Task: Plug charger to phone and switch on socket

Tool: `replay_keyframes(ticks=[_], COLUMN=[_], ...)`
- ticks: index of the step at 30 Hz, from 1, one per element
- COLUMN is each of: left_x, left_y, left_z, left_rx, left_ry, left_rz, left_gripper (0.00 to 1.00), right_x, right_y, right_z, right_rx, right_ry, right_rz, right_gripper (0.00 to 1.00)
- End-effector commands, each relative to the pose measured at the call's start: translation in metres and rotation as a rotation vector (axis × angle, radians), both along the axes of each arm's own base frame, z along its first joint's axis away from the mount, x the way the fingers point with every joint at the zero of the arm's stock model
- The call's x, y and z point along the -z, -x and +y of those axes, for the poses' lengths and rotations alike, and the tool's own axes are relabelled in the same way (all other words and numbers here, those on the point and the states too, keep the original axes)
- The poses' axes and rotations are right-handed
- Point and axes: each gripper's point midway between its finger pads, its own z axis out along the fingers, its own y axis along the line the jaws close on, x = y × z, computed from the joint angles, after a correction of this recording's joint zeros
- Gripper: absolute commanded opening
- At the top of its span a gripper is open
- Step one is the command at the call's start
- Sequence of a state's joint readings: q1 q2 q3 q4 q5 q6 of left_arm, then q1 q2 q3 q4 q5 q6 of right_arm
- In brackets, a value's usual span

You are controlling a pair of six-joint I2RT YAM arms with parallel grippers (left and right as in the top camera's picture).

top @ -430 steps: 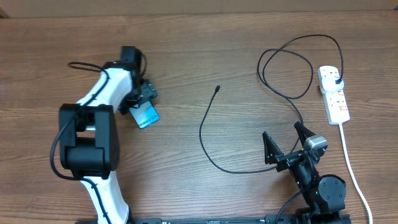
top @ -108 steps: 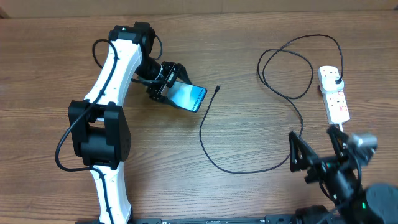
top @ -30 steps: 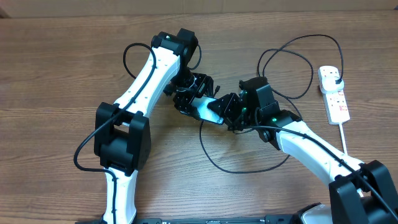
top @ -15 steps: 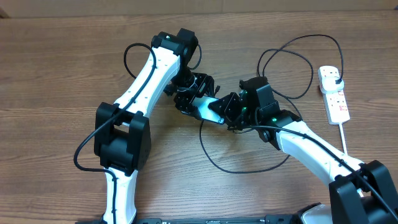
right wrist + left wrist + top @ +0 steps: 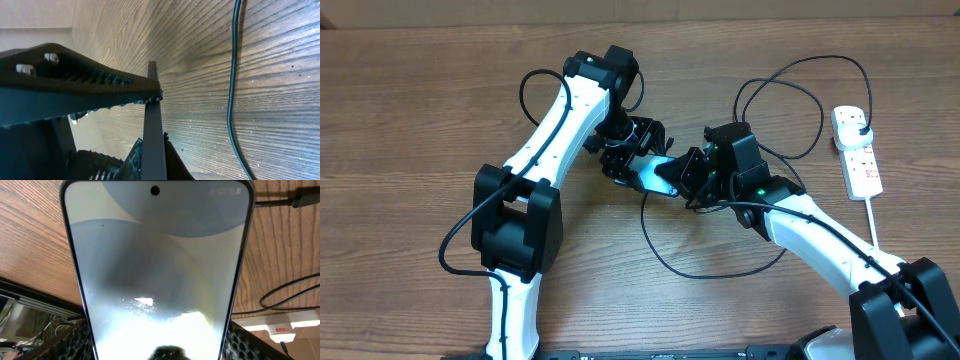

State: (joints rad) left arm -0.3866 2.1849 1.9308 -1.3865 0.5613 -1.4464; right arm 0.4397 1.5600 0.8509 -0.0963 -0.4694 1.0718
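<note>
Centrally, right gripper clamped on phone (image 5: pixel 658 176), left gripper jaws spread wide across its other end, both fingers touching its edges, charger (image 5: pixel 660 255) lying loose on table (image 5: pixel 400 120) beneath.

the brown wooden tabletop (image 5: pixel 400 120) showed long streaky grain. the slim rectangular phone with dark edges (image 5: pixel 157 270) had a pale blue-grey screen of overlapping curved shapes, with a white glare patch low down. the thin black charger cable (image 5: pixel 232 75) ran dark across the wood. the long white plastic power strip (image 5: pixel 857 155) carried small red marks. the left robot arm (image 5: pixel 552 128) and the right robot arm (image 5: pixel 825 238) were white with black joints.
</note>
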Motion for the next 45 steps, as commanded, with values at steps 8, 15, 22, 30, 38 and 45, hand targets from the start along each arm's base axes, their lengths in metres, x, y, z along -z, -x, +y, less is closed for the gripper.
replay_keyframes(ticks=[8, 15, 22, 30, 38, 45], left_x=[-0.01, -0.017, -0.053, -0.124, -0.131, -0.139], left_y=[-0.003, -0.016, -0.043, -0.058, -0.062, -0.076], left_z=[-0.01, -0.015, -0.022, -0.025, -0.029, -0.038], left_rx=[0.03, 0.336, 0.499, 0.539, 0.519, 0.448], left_ry=[0.057, 0.232, 0.576, 1.022, 1.055, 1.055], left_rz=[-0.027, -0.269, -0.565, -0.895, -0.892, -0.825], left_gripper=[0.92, 0.96, 0.95, 0.95, 0.94, 0.95], right_x=[-0.007, -0.019, -0.031, -0.091, -0.137, -0.152], right_y=[-0.007, -0.011, -0.01, -0.014, -0.035, -0.057], right_z=[-0.001, -0.017, -0.058, -0.095, -0.139, -0.137], right_rx=[0.008, -0.032, 0.022, 0.132, 0.501, 0.643], right_ry=[-0.011, -0.067, -0.015, -0.006, -0.041, -0.254], right_rz=[-0.011, -0.027, -0.043, -0.222, -0.292, -0.231], right_gripper=[0.04, 0.04, 0.04, 0.04, 0.04, 0.04])
